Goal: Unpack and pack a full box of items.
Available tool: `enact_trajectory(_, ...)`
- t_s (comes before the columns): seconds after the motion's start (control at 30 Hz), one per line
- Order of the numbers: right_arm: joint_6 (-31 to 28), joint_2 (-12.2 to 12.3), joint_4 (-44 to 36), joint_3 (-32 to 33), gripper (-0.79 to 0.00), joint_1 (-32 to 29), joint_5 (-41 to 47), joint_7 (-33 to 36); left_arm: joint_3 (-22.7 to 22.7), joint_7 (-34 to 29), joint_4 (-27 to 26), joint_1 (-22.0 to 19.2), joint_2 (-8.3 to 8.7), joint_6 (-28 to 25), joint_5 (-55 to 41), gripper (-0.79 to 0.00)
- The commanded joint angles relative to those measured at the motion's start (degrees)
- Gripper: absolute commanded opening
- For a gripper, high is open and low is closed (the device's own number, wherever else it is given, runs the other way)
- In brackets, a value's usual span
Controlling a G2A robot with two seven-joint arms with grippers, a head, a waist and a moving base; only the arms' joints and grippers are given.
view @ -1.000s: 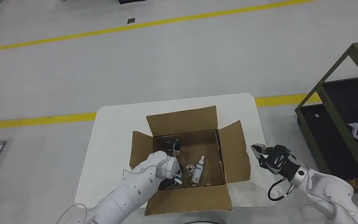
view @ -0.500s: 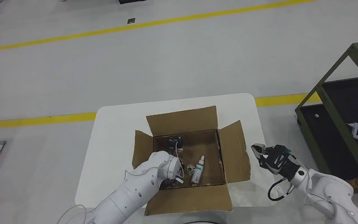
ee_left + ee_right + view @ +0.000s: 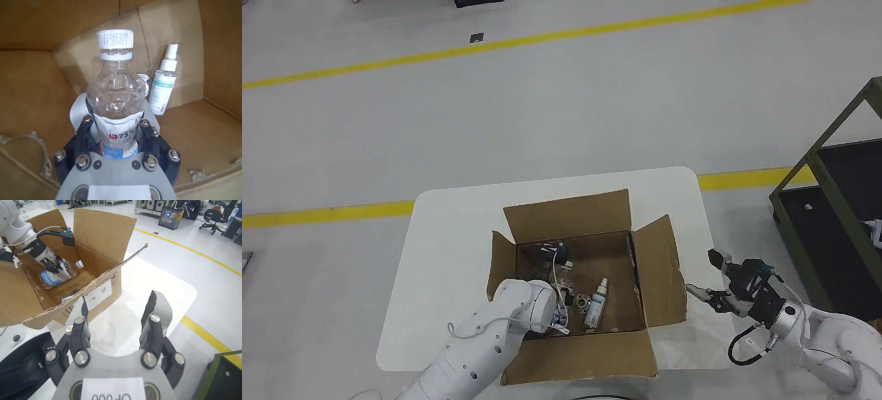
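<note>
An open cardboard box [image 3: 567, 214] stands on the white table [image 3: 442, 270]. Inside it, my left gripper [image 3: 114, 106] is shut on a clear water bottle [image 3: 113, 89] with a white cap, gripped around its label. The right wrist view shows that bottle [image 3: 48, 278] tilted and held just above the box floor by the left gripper [image 3: 60, 269]. A small spray bottle [image 3: 164, 83] lies on the box floor beside it, seen from above as the spray bottle [image 3: 596, 298]. My right gripper [image 3: 119, 301] is open and holds nothing, over the table to the right of the box [image 3: 105, 232]; from above it is the right gripper [image 3: 703, 276].
A small round metal part [image 3: 580, 299] lies next to the spray bottle. The box flaps stand out on all sides. A dark green rack [image 3: 832, 190] stands on the floor to the right of the table. Bare table lies left of the box.
The right gripper's fingers have spread wide apart and it has drawn back slightly to the right. The left arm has shifted a little inside the box, and its gripper has closed on the bottle.
</note>
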Motion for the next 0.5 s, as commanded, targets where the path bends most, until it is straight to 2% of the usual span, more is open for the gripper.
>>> enact_trajectory(0.0, -2.85, 0.14, 2.11, -0.33, 0.000, 0.91, 4.57, 1.66, -0.89, -0.44, -1.94, 1.05, 0.29, -0.25, 0.42, -0.785)
enact_trajectory(0.17, -8.27, 0.56, 7.22, -3.07, 0.000, 4.08, 16.46, 8.00, -2.60, -0.77, -5.08, 2.85, 0.71, -0.65, 1.10, -0.785)
enact_trajectory(0.47, -7.87, 0.71, 6.98, -2.92, 0.000, 5.18, 15.87, 9.41, -4.03, -0.98, -6.75, 4.20, 0.78, -1.06, 1.75, -0.785)
